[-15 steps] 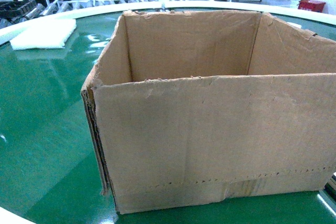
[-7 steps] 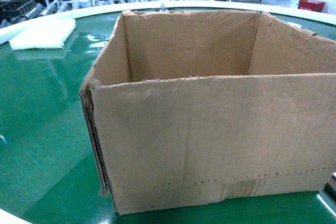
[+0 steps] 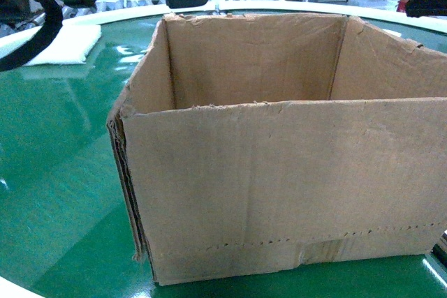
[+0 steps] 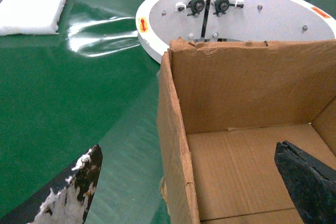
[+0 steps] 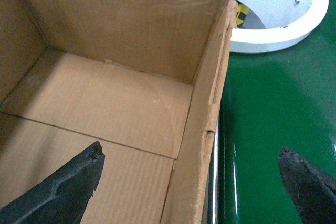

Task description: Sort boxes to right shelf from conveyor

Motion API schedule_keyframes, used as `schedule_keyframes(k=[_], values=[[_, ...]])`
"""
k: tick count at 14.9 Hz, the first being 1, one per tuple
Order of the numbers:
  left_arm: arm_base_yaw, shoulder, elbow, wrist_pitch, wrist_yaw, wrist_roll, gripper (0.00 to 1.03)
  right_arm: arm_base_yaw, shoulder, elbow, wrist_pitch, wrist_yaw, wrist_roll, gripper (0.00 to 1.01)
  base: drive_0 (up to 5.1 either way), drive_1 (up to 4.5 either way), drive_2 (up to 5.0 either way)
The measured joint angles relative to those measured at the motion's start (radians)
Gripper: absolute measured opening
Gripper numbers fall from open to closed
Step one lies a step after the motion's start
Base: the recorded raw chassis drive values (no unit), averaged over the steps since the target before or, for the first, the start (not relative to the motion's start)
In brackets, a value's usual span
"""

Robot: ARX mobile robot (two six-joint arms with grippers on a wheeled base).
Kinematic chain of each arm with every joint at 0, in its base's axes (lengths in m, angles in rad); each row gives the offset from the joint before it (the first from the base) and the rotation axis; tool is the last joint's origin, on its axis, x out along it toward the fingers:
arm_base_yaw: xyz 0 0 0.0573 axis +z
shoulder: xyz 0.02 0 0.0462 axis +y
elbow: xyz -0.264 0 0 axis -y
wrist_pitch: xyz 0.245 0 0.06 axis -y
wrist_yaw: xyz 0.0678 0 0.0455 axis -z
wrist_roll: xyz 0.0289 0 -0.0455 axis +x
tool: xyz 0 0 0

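Green conveyor (image 3: 63, 172) carries the open cardboard box (image 3: 279, 193); our left gripper (image 4: 189, 182) and right gripper (image 5: 194, 182), wide open and empty, straddle opposite walls—we should clamp evenly before lifting.

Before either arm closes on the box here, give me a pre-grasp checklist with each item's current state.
1. Brown corrugated cardboard box upright on the glossy dark-green conveyor belt: ok.
2. Box interior empty: ok, bare floor in both wrist views.
3. Left tool open, astride the box's left wall: ok.
4. Right tool open, astride the box's right wall: ok.
5. White foam pad away from the box: ok.
6. Path to the shelf: cannot tell.
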Motion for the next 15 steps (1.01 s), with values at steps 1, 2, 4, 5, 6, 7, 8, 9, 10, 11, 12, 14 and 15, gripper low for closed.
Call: schedule_keyframes(k=[1, 2, 4, 5, 6, 7, 8, 9, 10, 11, 12, 14, 15], values=[[-0.005, 0.042, 0.026, -0.024, -0.011, -0.025, 0.98, -0.01, 0.028, 0.014, -0.016, 0.002, -0.017, 0.98, 0.0, 0.0, 0.0], [-0.018, 0.074, 0.042, -0.027, -0.015, -0.04, 0.98, -0.013, 0.053, 0.021, -0.012, 0.011, -0.034, 0.98, 0.0, 0.0, 0.0], [-0.035, 0.128, 0.063, -0.048, -0.034, -0.077, 0.98, -0.017, 0.101, 0.023, -0.013, 0.027, -0.051, 0.98, 0.0, 0.0, 0.0], [-0.036, 0.144, 0.068, -0.063, -0.036, -0.094, 0.98, -0.015, 0.108, 0.023, -0.009, 0.03, -0.055, 0.98, 0.0, 0.0, 0.0], [-0.036, 0.15, 0.068, -0.063, -0.043, -0.111, 0.98, -0.006, 0.109, 0.021, -0.006, 0.034, -0.058, 0.98, 0.0, 0.0, 0.0], [-0.033, 0.15, 0.068, -0.072, -0.046, -0.13, 0.98, 0.006, 0.109, 0.021, -0.001, 0.045, -0.058, 0.98, 0.0, 0.0, 0.0], [-0.027, 0.15, 0.068, -0.084, -0.047, -0.153, 0.98, 0.024, 0.112, 0.014, 0.003, 0.058, -0.058, 0.98, 0.0, 0.0, 0.0], [-0.025, 0.15, 0.068, -0.091, -0.047, -0.16, 0.98, 0.025, 0.113, 0.012, 0.004, 0.06, -0.058, 0.98, 0.0, 0.0, 0.0], [-0.024, 0.15, 0.066, -0.092, -0.047, -0.161, 0.98, 0.03, 0.114, 0.009, 0.006, 0.064, -0.058, 0.98, 0.0, 0.0, 0.0], [-0.023, 0.15, 0.061, -0.087, -0.046, -0.163, 0.98, 0.032, 0.116, 0.006, 0.003, 0.066, -0.059, 0.98, 0.0, 0.0, 0.0], [-0.023, 0.15, 0.06, -0.094, -0.048, -0.169, 0.98, 0.037, 0.117, 0.004, 0.003, 0.067, -0.059, 0.98, 0.0, 0.0, 0.0], [-0.024, 0.15, 0.06, -0.104, -0.059, -0.179, 0.98, 0.037, 0.123, -0.002, 0.011, 0.071, -0.063, 0.98, 0.0, 0.0, 0.0], [-0.026, 0.15, 0.061, -0.113, -0.056, -0.191, 0.98, 0.035, 0.129, -0.005, 0.01, 0.071, -0.066, 0.98, 0.0, 0.0, 0.0]])
